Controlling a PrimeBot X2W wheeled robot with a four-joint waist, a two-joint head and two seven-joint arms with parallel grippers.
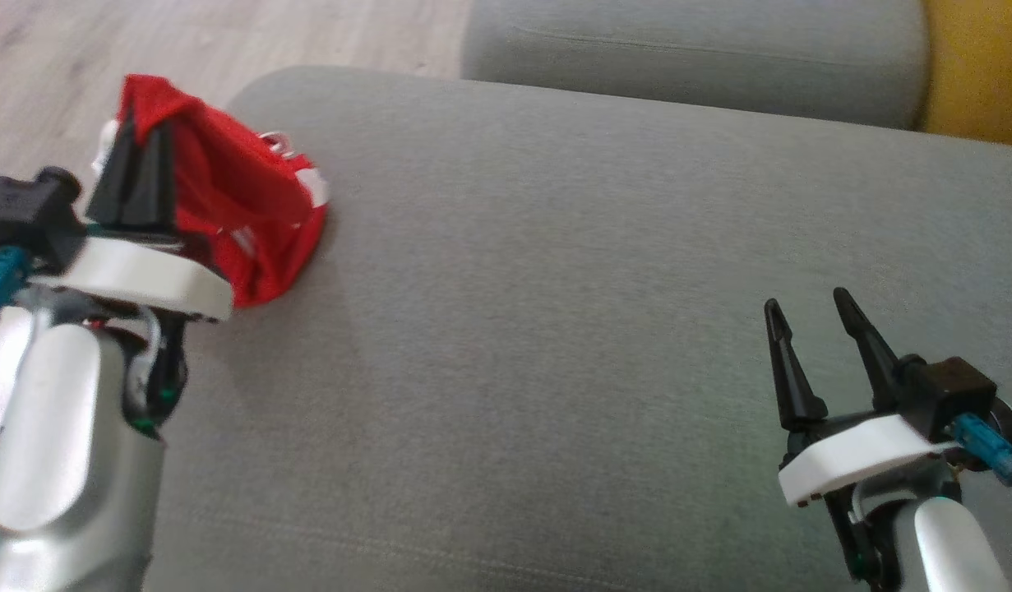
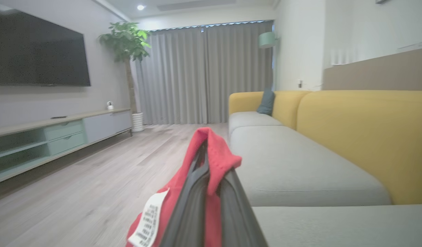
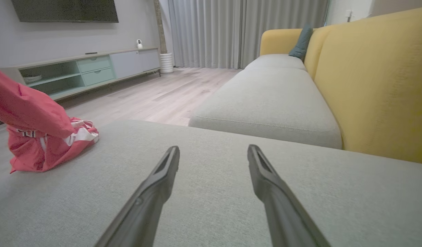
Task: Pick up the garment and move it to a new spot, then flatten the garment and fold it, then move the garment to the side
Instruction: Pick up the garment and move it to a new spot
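Garment (image 1: 251, 214), red with white trim, sits at about ten o'clock in the head view, by the rounded corner of the grey sofa seat cushion (image 1: 555, 329). Its lower part lies bunched on the cushion, and its upper edge is drawn up off it.

That cushion spans most of the head view. A second grey cushion (image 1: 695, 57) adjoins it at twelve to one o'clock, and the yellow backrest (image 3: 378, 79) runs along at three o'clock in the right wrist view. Pale wood floor (image 2: 94, 178) spreads out at eight o'clock in the left wrist view. Beyond it, grey curtains (image 2: 204, 72) hang at twelve o'clock, a dark television (image 2: 36, 51) is on the wall at ten, and a low cabinet (image 2: 60, 133) stands beneath it at nine. A potted plant (image 2: 125, 41) stands at eleven, between the television and the curtains.

The left claw (image 1: 146, 130) is at ten o'clock in the head view, clenched on the garment's raised top edge, with red cloth folded over its tips. The right claw (image 1: 806, 298) is at four o'clock, well apart from the garment. It is released, with its fingers spread wide well above bare cushion and nothing between them.

A blue-green pillow (image 2: 266, 102) leans in the sofa's far corner. A white care label (image 2: 149, 219) hangs from the garment at seven o'clock in the left wrist view; its print is too blurred to read.
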